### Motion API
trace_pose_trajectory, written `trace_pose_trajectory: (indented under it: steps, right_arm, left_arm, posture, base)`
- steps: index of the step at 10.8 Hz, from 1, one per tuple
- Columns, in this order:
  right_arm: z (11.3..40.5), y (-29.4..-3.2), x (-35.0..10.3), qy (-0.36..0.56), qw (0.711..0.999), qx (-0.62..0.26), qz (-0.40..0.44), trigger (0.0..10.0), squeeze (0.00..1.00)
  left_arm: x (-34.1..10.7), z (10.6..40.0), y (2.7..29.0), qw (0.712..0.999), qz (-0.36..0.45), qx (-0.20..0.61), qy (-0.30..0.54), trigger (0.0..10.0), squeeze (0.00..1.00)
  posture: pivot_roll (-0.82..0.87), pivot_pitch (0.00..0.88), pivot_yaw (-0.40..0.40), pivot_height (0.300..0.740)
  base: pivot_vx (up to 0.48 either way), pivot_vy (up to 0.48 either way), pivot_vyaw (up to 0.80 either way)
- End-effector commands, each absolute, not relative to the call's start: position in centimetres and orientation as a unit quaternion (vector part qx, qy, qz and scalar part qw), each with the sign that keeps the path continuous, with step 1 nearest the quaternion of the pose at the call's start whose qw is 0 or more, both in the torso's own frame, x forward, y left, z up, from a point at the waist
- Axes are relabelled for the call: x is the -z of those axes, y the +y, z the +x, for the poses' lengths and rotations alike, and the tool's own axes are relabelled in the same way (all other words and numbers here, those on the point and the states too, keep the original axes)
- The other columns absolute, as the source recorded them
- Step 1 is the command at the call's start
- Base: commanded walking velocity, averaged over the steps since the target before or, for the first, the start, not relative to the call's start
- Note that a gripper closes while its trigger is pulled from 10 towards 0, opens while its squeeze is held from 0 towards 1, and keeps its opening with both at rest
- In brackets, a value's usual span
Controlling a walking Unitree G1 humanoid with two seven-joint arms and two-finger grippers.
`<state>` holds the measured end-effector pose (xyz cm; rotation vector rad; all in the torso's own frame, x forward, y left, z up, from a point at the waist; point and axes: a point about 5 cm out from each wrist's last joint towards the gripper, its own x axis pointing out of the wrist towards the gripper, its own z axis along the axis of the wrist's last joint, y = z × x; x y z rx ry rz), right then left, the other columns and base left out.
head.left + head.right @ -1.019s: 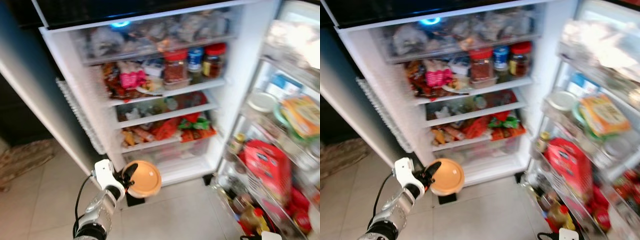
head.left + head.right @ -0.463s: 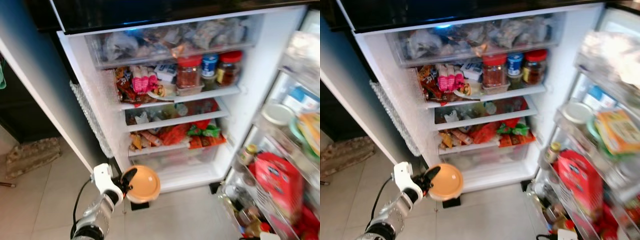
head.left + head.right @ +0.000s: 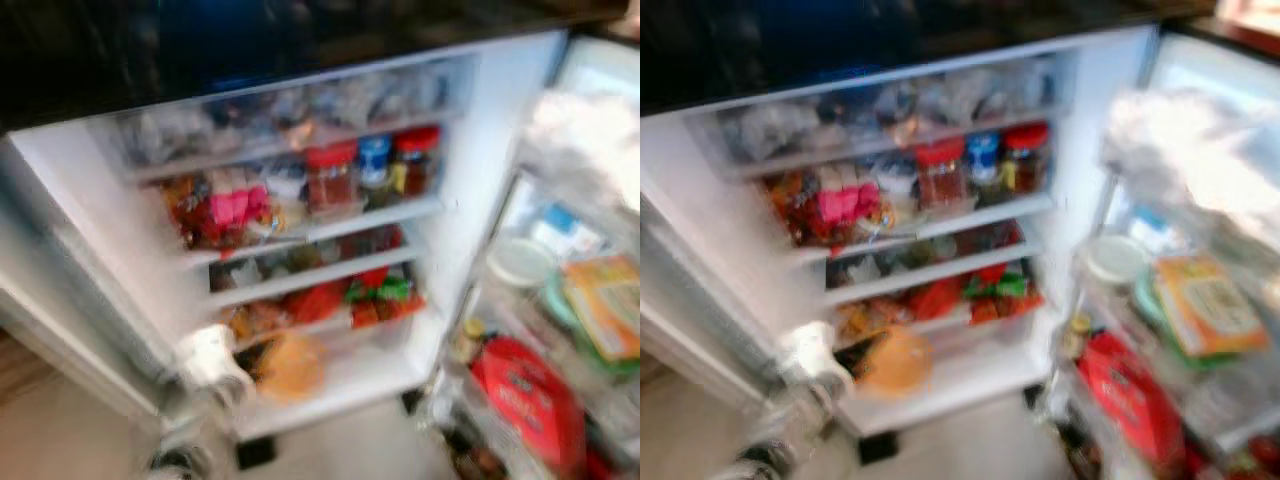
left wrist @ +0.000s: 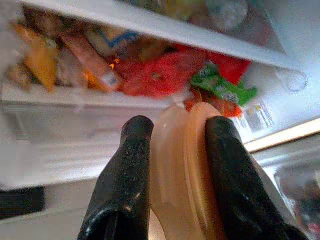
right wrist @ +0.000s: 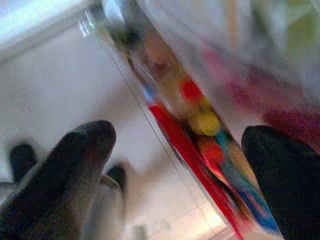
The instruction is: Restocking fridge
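Note:
The fridge (image 3: 470, 150) stands open before me, its shelves packed with jars and packets; both eye views are blurred. My left gripper (image 3: 255, 368) holds a round orange lidded container (image 3: 290, 365) low in front of the bottom shelf. In the left wrist view its black fingers (image 4: 125, 185) clamp the container (image 4: 182, 180) on both sides, close to red and green packets (image 4: 165, 75) on the lowest shelf. In the right wrist view my right gripper (image 5: 185, 170) is open, its fingers (image 5: 75, 160) wide apart beside the door rack with bottles (image 5: 200, 125).
Red-lidded jars (image 3: 330, 180) and a blue-lidded jar (image 3: 374, 165) stand on the middle shelf. The open door (image 3: 560, 300) on the right carries a red bag (image 3: 525, 390), tubs and bottles. A grey side panel (image 3: 60, 320) runs along the left.
The camera has moved closer to the fridge and the picture has blurred. My left gripper with the orange container now sits nearer the bottom shelf.

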<state>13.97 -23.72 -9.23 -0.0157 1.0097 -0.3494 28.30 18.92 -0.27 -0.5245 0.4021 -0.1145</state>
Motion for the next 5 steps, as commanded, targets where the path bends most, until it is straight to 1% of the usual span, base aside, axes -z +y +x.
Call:
trace_pose_trajectory:
  steps: [1,5]
  right_arm:
    - [12.68,-24.71,9.41,0.492,0.851,0.181,-0.016,10.0,0.0]
    - [12.7,-24.6,9.43,0.494,0.852,0.171,-0.025,10.0,0.0]
  left_arm:
    - [-0.18,28.91,17.97,0.944,-0.265,0.067,0.187,10.0,0.0]
    - [-0.07,28.81,18.19,0.943,-0.267,0.059,0.187,10.0,0.0]
  posture:
    - [-0.01,0.019,0.068,0.74]
    - [-0.01,0.018,0.066,0.74]
  base:
    - [0.412,0.0,0.0]
    - [0.407,0.0,0.0]
